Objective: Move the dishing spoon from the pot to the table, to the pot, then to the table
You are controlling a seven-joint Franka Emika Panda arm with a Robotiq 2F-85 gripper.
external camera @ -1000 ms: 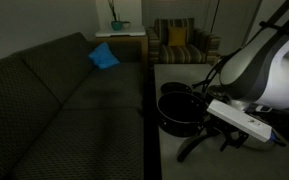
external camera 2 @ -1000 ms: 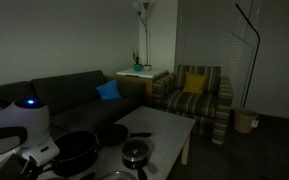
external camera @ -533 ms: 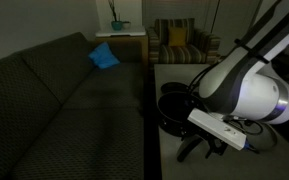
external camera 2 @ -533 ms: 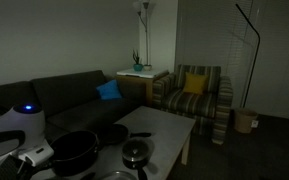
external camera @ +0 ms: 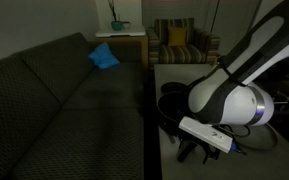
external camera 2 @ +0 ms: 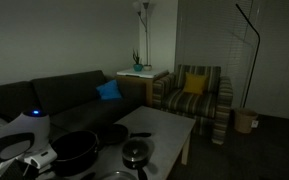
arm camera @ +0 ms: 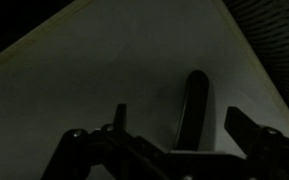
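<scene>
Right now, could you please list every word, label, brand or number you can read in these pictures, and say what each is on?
None: no text can be read in any view.
The robot arm: a plain white shell with no marking visible, only a small blue light.
The pot, the lidded pan and the table: too dark to show any print.

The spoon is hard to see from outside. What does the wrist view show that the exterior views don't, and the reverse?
In the wrist view: the dishing spoon, a dark bar against the pale top, between the spread fingers of the gripper. I cannot tell whether it rests on the surface.
Only the exterior views: the pot, the small lidded pan and the arm. I cannot make out the spoon there.
Both: the table and the sofa.
</scene>
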